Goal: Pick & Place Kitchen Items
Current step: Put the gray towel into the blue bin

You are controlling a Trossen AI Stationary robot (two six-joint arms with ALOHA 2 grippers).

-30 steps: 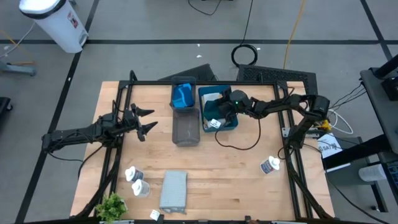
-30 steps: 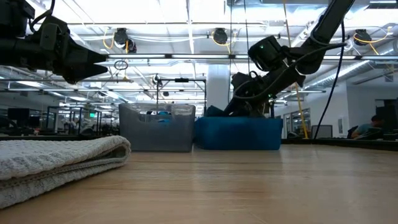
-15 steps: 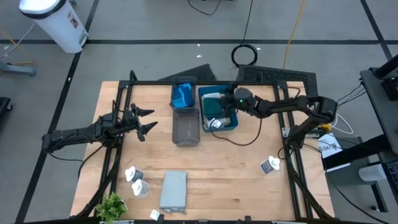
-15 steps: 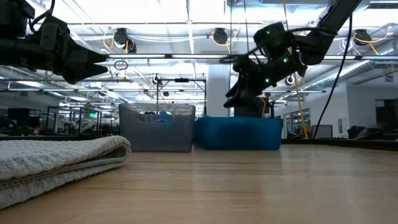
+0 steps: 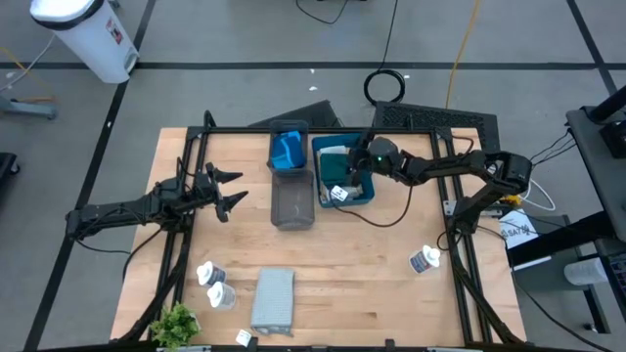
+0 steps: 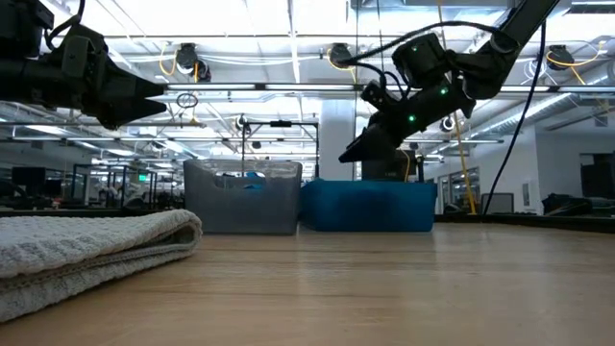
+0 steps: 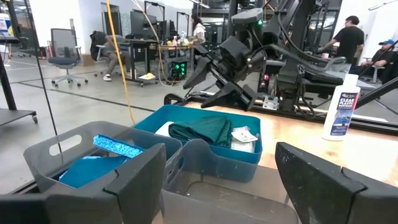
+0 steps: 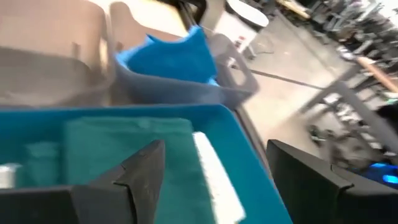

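Observation:
My right gripper (image 5: 352, 174) hangs open just above the teal tray (image 5: 315, 166), touching nothing; it also shows in the low view (image 6: 352, 154). In the tray lie a folded dark teal cloth (image 7: 202, 130) and a small white item (image 7: 244, 134). My left gripper (image 5: 235, 188) waits open in the air at the table's left. A folded grey cloth (image 5: 273, 298) lies flat near the front edge. Two white bottles (image 5: 215, 284) stand at the front left, and a third (image 5: 424, 259) stands at the right.
A grey tray (image 5: 272, 147) holding a bright-blue cloth (image 5: 289, 152) stands left of the teal tray. An empty grey tray (image 5: 291, 205) sits in front of it. A small green plant (image 5: 176, 323) stands at the front left corner. Bare wood lies between the trays and the cloth.
My right gripper has risen out of the teal tray, where it was reaching down a second ago, and now hangs above it. The dark teal cloth stays in the tray.

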